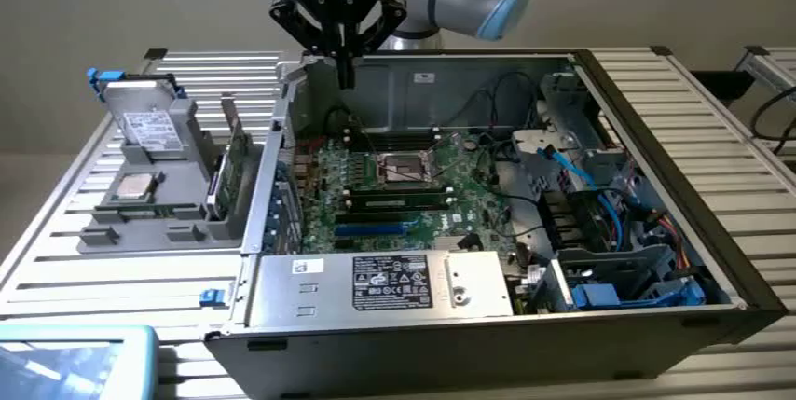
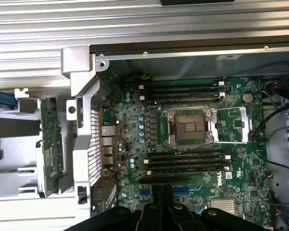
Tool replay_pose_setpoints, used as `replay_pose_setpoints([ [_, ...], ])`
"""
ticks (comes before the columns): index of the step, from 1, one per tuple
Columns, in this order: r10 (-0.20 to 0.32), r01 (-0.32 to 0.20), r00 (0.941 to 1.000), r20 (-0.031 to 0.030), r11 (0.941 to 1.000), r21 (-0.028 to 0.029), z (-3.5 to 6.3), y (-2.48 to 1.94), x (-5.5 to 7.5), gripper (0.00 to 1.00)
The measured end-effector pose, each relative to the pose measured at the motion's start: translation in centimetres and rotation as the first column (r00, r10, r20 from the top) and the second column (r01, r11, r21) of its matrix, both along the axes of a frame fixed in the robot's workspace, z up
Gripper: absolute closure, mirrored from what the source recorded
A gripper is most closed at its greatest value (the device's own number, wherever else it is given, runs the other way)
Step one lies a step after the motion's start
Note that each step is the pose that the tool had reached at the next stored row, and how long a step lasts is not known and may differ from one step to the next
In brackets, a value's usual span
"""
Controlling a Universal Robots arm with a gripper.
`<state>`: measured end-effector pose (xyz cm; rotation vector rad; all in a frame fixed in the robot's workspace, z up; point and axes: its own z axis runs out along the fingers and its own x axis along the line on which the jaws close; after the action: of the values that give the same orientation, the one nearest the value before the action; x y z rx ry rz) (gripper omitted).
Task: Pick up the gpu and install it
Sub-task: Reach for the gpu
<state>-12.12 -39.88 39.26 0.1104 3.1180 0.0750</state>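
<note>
My gripper (image 1: pixel 345 78) hangs above the back left corner of the open computer case (image 1: pixel 696 232), fingers shut together with nothing between them. In the wrist view the closed gripper (image 2: pixel 162 195) points over the green motherboard (image 2: pixel 192 144), near its blue expansion slots. The gpu (image 1: pixel 231 174) stands on edge as a green card in a slot of the grey holder (image 1: pixel 162 223), just outside the case on the exterior view's left. The wrist view shows the gpu (image 2: pixel 51 149) edge-on beside the case's perforated rear panel. The gripper is apart from it.
The holder also carries a silver hard drive with a white label (image 1: pixel 149 128) and a small square chip (image 1: pixel 134 187). Inside the case are the empty CPU socket (image 2: pixel 190 127), RAM slots, the power supply (image 1: pixel 391 283), blue cables and drive bays (image 1: pixel 610 232). A light-blue-framed touchscreen tablet lies at the front left.
</note>
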Motion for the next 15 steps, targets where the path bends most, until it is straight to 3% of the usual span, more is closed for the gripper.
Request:
replay_pose_setpoints([
  [11,0.0,0.0,1.0,-0.0001,1.0,-0.0001,0.0,0.0,0.0,0.88],
  [15,0.0,0.0,1.0,-0.0002,1.0,-0.0001,-0.03,0.07,-1.1,0.88],
])
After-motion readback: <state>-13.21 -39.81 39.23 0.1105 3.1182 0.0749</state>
